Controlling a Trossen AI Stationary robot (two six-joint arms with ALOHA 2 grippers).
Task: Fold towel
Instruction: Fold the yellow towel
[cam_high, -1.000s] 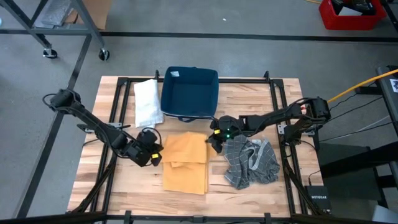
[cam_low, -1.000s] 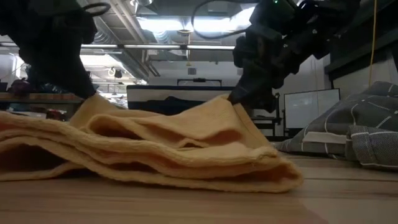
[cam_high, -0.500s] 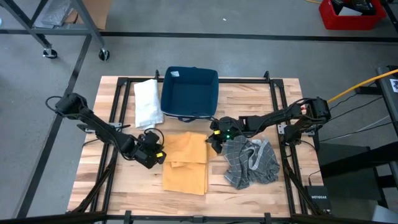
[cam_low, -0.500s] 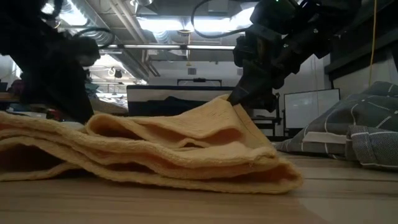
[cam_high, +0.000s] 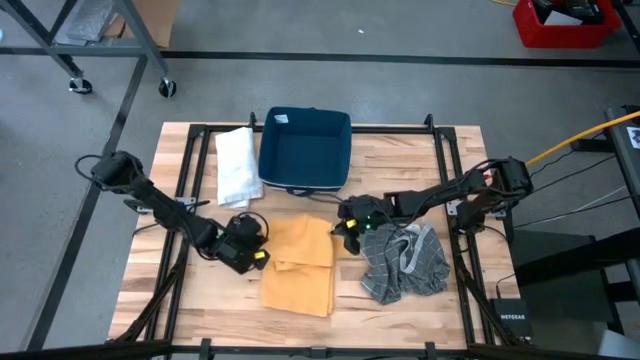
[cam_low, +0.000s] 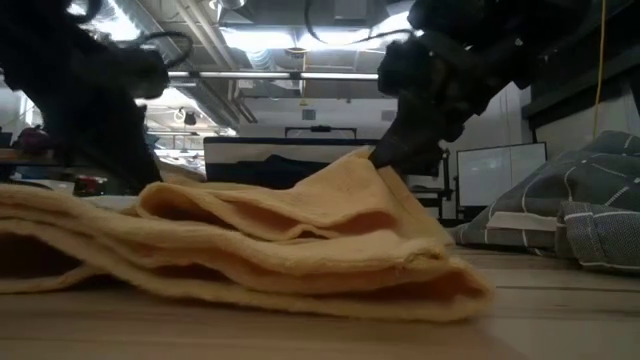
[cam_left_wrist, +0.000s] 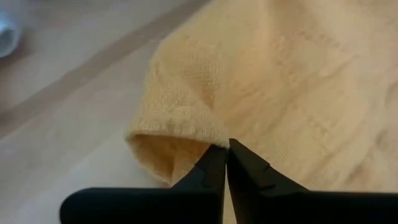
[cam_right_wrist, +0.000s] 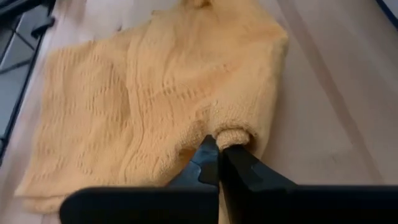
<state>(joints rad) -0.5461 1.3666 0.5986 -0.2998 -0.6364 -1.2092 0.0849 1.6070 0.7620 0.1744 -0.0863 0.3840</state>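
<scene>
Left jaws (cam_left_wrist: 225, 148) now pinched | yellow towel (cam_high: 300, 262): rumpled, half-folded

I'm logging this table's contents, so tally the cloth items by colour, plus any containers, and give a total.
Yellow towel: 1, the yellow towel pinched by the left pincer and the right pincer
White towel: 1, the white towel
Grey plaid cloth: 1, the grey plaid cloth
Blue bin: 1, the blue bin
Total: 4
</scene>
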